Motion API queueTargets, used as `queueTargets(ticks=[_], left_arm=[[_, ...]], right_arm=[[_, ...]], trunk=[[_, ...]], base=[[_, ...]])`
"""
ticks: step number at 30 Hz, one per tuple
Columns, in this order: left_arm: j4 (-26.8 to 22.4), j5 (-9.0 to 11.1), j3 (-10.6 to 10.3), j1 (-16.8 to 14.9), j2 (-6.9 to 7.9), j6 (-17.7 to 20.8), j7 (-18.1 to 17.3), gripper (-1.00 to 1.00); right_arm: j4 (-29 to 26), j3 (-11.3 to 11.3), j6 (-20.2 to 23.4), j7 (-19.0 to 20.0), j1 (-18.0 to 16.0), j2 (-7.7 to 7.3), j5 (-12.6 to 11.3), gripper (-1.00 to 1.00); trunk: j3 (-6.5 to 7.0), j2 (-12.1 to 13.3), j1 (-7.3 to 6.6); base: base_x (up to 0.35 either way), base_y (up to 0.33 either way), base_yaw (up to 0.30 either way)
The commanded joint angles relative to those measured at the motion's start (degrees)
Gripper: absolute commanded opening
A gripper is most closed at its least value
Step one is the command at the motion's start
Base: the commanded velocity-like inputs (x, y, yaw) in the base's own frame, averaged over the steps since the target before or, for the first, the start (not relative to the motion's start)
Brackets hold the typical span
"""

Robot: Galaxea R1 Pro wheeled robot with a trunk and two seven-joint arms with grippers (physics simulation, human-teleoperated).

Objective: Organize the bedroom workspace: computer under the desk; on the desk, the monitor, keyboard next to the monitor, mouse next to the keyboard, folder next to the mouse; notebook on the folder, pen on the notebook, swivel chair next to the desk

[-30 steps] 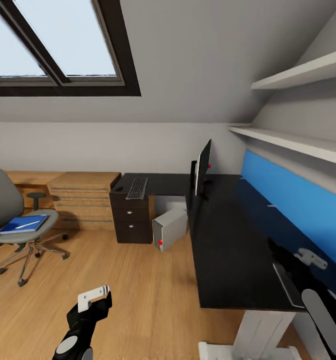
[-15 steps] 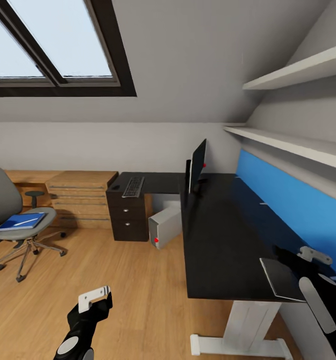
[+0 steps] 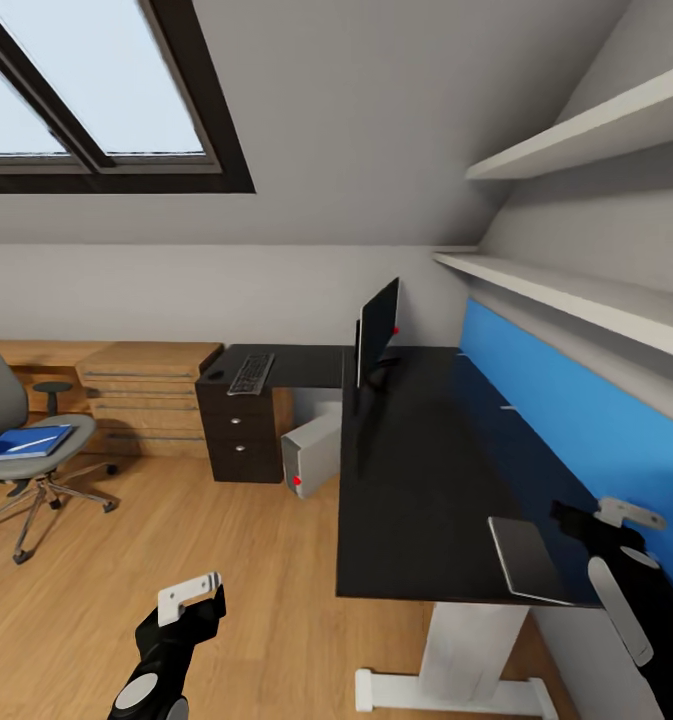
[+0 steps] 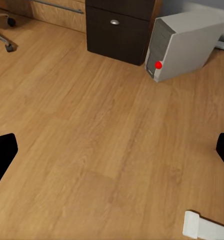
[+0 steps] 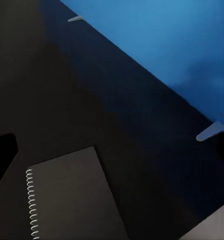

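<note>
Attic bedroom, wooden floor, black desk (image 3: 426, 470) running along a blue back panel (image 3: 566, 420).

Nearest job is the notebook (image 3: 524, 560): it lies flat at the desk's near end, its long axis toward 12 o'clock, just at 9 o'clock from the right gripper (image 3: 616, 520), which hovers beside it, apart; its fingers look spread and hold nothing. From the right wrist its spiral edge (image 5: 32, 205) shows. Away at 9 o'clock, well apart, the folder (image 3: 24, 441) rests on the chair (image 3: 21, 470). The left gripper (image 3: 191, 598) hangs released over bare floor, far from both.
</note>
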Motion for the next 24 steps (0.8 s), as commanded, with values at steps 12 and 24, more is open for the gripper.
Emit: queueTargets(ticks=[12, 24], left_arm=[[-0.11, 0.53, -0.07, -0.01, 0.00, 0.25, 0.33, 1.00], [0.85, 0.45, -0.07, -0.01, 0.07, 0.16, 0.32, 1.00]], right_arm=[[6.70, 1.25, 0.06, 5.90, -1.96, 0.11, -0.18, 1.00], [11.24, 2.83, -9.47, 11.30, -3.72, 0.06, 1.03, 1.00]], trunk=[[-0.07, -0.05, 0.02], [-0.07, -0.05, 0.02]], base=[[0.049, -0.065, 0.000], [0.070, -0.068, 0.000]])
